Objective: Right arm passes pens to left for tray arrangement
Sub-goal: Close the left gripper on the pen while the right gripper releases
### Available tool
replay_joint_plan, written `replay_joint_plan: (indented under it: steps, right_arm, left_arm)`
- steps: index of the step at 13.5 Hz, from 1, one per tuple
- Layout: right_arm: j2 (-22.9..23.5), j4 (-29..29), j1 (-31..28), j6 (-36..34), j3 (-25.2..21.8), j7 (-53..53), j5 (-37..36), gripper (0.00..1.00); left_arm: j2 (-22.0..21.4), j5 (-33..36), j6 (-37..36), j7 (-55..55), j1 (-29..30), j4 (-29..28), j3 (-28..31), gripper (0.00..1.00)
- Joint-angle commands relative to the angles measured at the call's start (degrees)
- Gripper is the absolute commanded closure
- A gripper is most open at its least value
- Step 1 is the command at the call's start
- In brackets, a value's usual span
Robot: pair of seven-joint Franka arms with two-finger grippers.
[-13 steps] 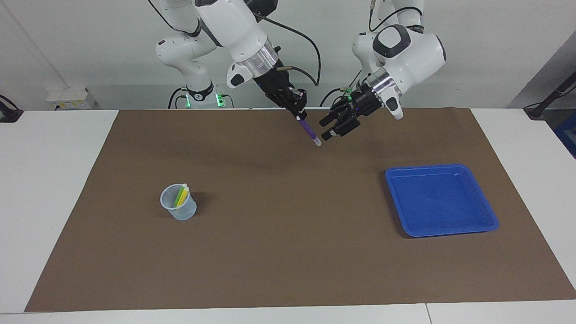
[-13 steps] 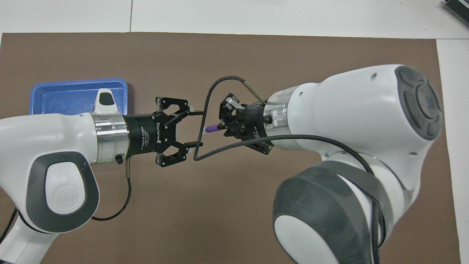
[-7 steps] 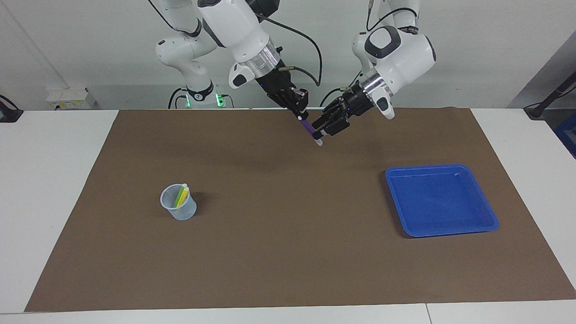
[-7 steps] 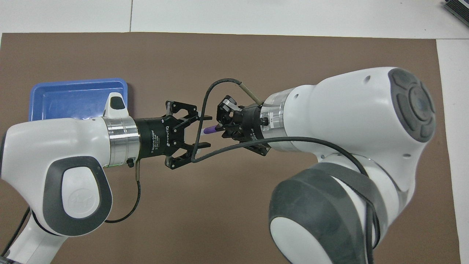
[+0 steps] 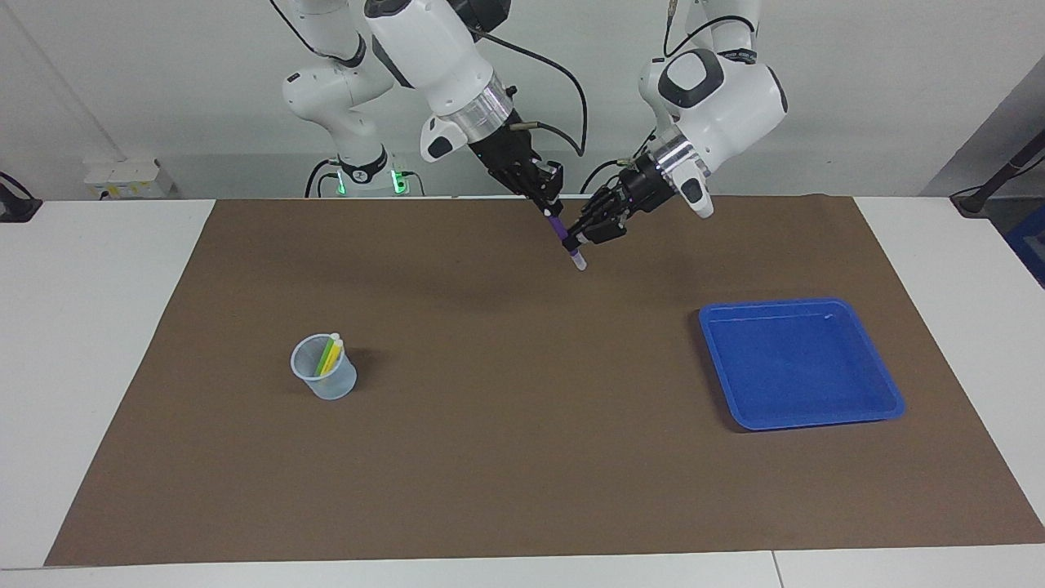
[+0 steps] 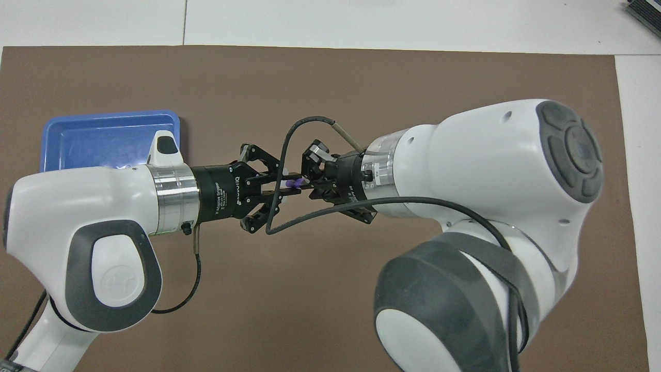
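A purple pen [image 5: 560,230] hangs tilted in the air over the middle of the mat, whitish end down. My right gripper [image 5: 549,206] is shut on its upper end. My left gripper [image 5: 574,242] is closing on its lower part, just above the whitish tip. In the overhead view only a bit of the purple pen [image 6: 294,182] shows between the left gripper [image 6: 295,187] and the right gripper [image 6: 309,183], which meet tip to tip. A green pen [image 5: 326,356] and a yellow pen [image 5: 335,353] stand in a translucent cup [image 5: 324,377]. The blue tray [image 5: 722,359] lies bare toward the left arm's end.
A brown mat [image 5: 522,457] covers most of the white table. The right arm's black cable [image 6: 283,170] loops past both grippers. The tray [image 6: 103,139] is partly covered by the left arm in the overhead view, and the cup is hidden there.
My left gripper moved in toward the purple pen with its fingers open, then began to close on the pen's lower part. The right gripper kept its hold and barely moved.
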Motion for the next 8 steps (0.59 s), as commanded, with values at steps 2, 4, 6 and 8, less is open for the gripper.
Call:
replay_joint_plan:
  steps: [2, 4, 6, 8]
  right_arm:
    - [-0.35, -0.73, 0.02, 1.73, -0.24, 0.57, 0.65, 0.89]
    - [-0.35, -0.73, 0.02, 1.64, -0.24, 0.31, 0.56, 0.81]
    - [-0.26, -0.65, -0.16, 1.64, -0.33, -0.39, 0.30, 0.35]
    - [-0.17, -0.04, -0.51, 1.11, -0.33, -0.66, -0.23, 0.04]
  left_arm:
    - [-0.68, -0.98, -0.84, 0.62, -1.06, -0.58, 0.61, 1.00]
    - [-0.77, -0.72, -2.86, 1.67, -0.62, -0.49, 0.87, 1.00]
    - [-0.85, -0.55, -5.06, 5.87, 1.04, -0.58, 0.96, 1.00]
    - [-1.03, -0.02, -7.87, 7.37, 2.98, -0.40, 1.05, 1.00]
